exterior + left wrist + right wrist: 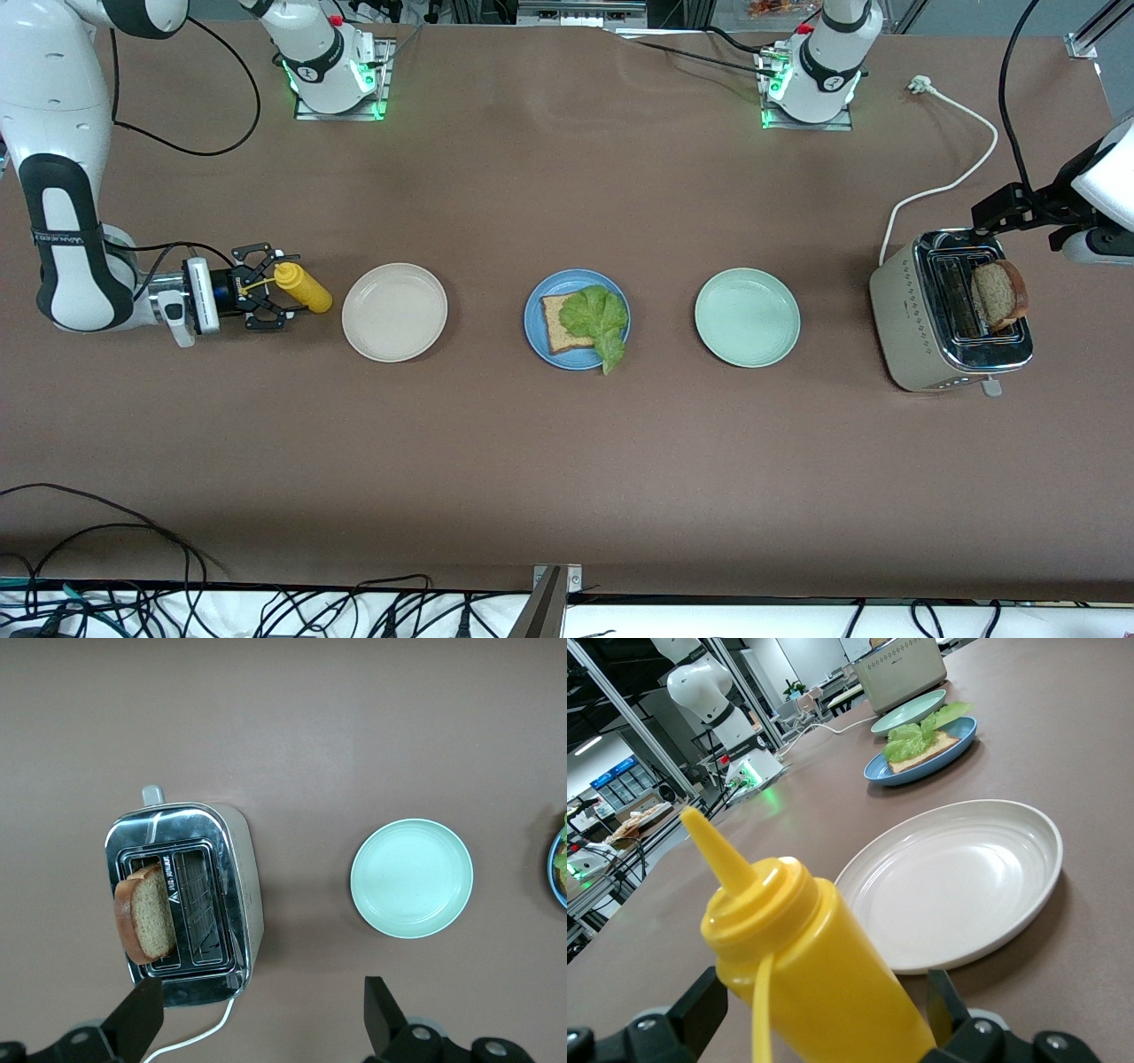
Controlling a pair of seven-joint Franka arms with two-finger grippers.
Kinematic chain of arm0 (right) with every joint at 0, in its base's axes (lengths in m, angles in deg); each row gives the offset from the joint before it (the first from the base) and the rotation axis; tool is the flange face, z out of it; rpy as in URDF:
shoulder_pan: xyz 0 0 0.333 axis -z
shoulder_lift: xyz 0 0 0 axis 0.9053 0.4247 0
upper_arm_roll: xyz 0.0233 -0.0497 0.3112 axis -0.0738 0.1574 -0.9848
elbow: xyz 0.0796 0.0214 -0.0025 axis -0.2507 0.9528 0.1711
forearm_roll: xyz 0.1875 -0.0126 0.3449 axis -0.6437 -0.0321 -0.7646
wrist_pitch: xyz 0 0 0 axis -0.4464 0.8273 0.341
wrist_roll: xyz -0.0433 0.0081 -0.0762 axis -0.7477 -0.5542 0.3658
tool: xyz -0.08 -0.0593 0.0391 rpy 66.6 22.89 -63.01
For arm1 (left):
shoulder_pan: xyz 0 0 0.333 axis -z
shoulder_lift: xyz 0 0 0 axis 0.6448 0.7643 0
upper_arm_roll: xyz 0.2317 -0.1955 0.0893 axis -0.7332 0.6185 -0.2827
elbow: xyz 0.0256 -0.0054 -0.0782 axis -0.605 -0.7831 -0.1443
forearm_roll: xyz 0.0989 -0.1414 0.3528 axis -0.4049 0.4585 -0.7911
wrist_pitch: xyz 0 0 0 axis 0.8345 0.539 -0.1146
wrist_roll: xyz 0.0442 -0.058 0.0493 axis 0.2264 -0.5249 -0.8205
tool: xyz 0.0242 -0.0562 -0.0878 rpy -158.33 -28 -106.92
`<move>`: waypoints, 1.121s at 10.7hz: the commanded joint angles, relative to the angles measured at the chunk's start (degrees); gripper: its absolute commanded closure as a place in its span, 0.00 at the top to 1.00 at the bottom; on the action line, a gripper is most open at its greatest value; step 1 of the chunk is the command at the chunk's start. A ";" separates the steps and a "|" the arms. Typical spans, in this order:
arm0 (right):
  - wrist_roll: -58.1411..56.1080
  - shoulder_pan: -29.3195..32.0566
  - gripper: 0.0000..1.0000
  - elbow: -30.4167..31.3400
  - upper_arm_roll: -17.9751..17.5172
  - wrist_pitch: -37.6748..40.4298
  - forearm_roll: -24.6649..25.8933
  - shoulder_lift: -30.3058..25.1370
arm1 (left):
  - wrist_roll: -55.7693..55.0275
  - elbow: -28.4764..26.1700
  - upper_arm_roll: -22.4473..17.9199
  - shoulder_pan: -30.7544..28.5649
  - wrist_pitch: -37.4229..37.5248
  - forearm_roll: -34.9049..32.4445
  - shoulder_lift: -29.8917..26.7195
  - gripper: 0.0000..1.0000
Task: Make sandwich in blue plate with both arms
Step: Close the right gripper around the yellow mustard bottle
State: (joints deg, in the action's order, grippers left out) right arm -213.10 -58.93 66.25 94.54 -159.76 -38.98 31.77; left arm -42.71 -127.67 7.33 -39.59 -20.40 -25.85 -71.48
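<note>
**Half-built sandwich on the blue plate**

One bread slice with lettuce lies on the blue plate. The left gripper hangs wide open over the toaster, where the second slice stands. The right gripper straddles a mustard bottle, fingers spread.

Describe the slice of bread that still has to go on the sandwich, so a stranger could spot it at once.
Look to the left arm's end of the table, where a cream and chrome toaster stands beside the mint-green plate. A brown-crusted bread slice sticks up from one of its slots. Unlike the slice lying flat under lettuce on the blue plate, it stands on edge and is bare.
</note>
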 commanded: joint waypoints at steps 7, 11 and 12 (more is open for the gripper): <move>-1.48 -0.57 0.25 -0.72 0.00 0.25 1.38 1.55 | 1.29 -0.12 0.00 -0.12 -0.96 0.70 -0.34 1.00; 2.90 -1.10 0.11 -0.81 0.08 -0.54 3.86 0.76 | 1.29 -0.12 0.00 -0.21 -0.96 0.70 -0.34 1.00; 4.04 -1.10 0.11 -0.72 0.08 -0.54 4.12 0.41 | 1.29 -0.12 0.00 -0.12 -0.96 0.70 -0.34 1.00</move>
State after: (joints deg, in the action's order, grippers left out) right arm -212.07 -59.73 66.00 94.45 -160.05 -36.83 32.90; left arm -42.71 -127.67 7.33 -39.59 -20.81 -25.85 -71.48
